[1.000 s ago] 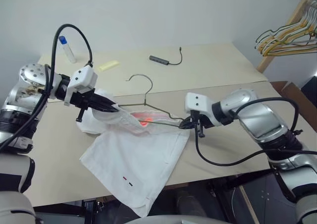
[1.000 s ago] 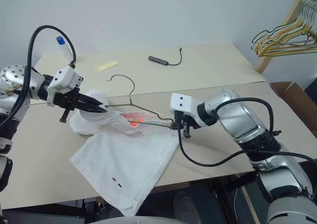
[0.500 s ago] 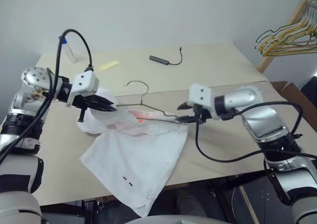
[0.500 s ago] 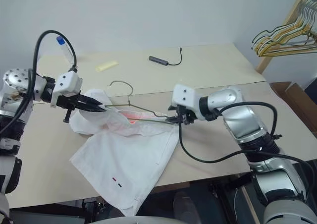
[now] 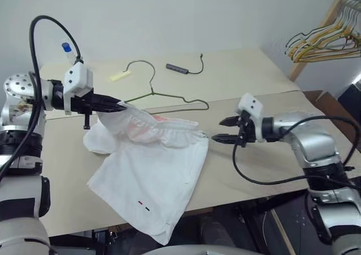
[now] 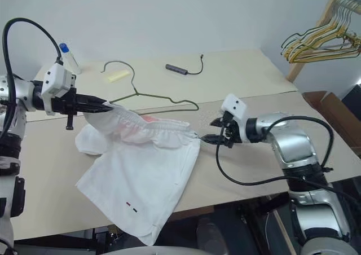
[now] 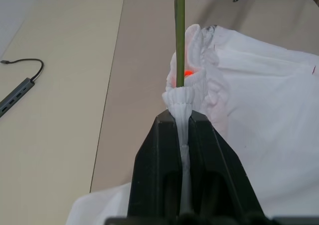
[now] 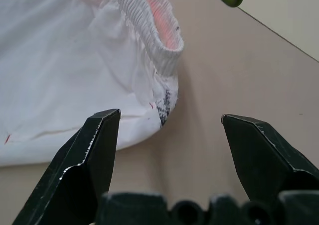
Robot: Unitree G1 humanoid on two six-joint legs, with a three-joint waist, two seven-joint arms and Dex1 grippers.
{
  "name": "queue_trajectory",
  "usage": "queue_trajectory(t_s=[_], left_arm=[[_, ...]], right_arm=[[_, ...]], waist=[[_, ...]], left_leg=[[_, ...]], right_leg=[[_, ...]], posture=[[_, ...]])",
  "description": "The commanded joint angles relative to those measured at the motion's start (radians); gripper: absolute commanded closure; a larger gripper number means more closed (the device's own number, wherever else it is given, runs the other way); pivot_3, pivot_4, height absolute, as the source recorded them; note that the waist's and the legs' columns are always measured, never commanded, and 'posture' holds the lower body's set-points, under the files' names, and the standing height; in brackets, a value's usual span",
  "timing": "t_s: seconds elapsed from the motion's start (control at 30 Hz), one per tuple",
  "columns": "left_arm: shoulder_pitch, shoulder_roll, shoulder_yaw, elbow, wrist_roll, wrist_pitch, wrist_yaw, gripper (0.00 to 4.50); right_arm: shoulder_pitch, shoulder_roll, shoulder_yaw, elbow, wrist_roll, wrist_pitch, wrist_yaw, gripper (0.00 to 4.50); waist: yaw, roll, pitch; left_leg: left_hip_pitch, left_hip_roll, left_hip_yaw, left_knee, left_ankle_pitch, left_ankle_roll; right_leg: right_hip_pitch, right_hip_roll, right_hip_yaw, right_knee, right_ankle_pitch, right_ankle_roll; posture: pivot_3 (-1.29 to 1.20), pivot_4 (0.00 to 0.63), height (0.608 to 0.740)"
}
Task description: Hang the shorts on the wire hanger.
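Pinching the shorts' gathered elastic waistband, left gripper lifts soft white cloth beside the thin wire hanger; right gripper gapes wide over the matte beige table.

Bright even light; soft shadows; frames sharp, no glare

Silver-and-white jointed arms trail looping black cables; each end effector has black fingers.
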Motion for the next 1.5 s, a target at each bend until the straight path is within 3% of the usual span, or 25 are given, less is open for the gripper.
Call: queue_trajectory(t_s=[0.03,0.13,0.23,0.53,0.93,1.2,1.5], left_arm=[[0.003,0.008,0.039,-0.041,-0.015,-0.001,-0.006,4.5],[0.012,0.007,0.044,-0.054,-0.012,0.002,0.002,4.5],[0.023,0.007,0.051,-0.068,-0.011,0.007,0.015,4.5],[0.053,0.015,0.07,-0.105,-0.013,0.025,0.023,4.5],[0.079,0.058,0.069,-0.15,-0.041,0.11,-0.023,4.5],[0.056,0.033,0.063,-0.113,0.016,0.105,0.075,4.5],[0.092,0.045,0.06,-0.142,-0.013,0.108,-0.028,4.5]], right_arm=[[-0.062,0.054,0.028,0.038,0.012,0.017,-0.013,0.7],[-0.074,0.096,0.084,0.1,-0.028,-0.028,-0.017,0.7],[-0.069,0.133,0.115,0.183,-0.065,-0.098,-0.031,1.27],[-0.086,0.162,0.084,0.28,-0.071,-0.137,-0.054,4.43],[-0.091,0.104,-0.052,0.301,-0.055,-0.143,-0.115,4.43],[-0.037,0.018,-0.065,0.259,-0.06,-0.189,-0.089,4.43],[-0.038,0.013,-0.075,0.221,-0.05,-0.181,-0.122,4.43]], waist=[[-0.002,0.0,0.0],[-0.001,0.0,0.0],[0.001,0.0,0.0],[0.002,0.0,0.0],[0.005,0.0,0.0],[0.002,0.0,0.0],[-0.001,0.0,0.0]], left_leg=[[0.0,0.0,0.0,0.0,0.0,0.0],[-0.001,0.0,-0.001,0.0,0.0,0.0],[-0.001,0.0,-0.001,0.0,0.0,0.0],[-0.001,0.0,-0.002,0.0,0.0,0.0],[-0.001,-0.001,-0.002,0.0,0.0,0.0],[-0.001,-0.001,-0.002,0.0,0.0,0.0],[-0.001,0.0,-0.002,0.0,0.0,0.0]], right_leg=[[0.0,0.0,0.0,0.0,0.0,0.0],[-0.001,0.0,-0.001,0.0,0.0,0.0],[0.0,-0.001,-0.001,0.0,0.0,0.0],[0.0,-0.001,-0.002,0.0,0.0,0.0],[0.0,-0.001,-0.002,0.0,0.0,0.0],[0.0,-0.001,-0.002,0.0,0.0,0.0],[0.0,-0.001,-0.002,0.0,0.0,0.0]], posture=[[-0.05,0.0,0.74],[-0.04,0.0,0.74],[-0.03,0.0,0.74],[-0.02,0.0,0.74],[-0.02,0.0,0.74],[-0.04,0.0,0.74],[-0.05,0.0,0.74]])
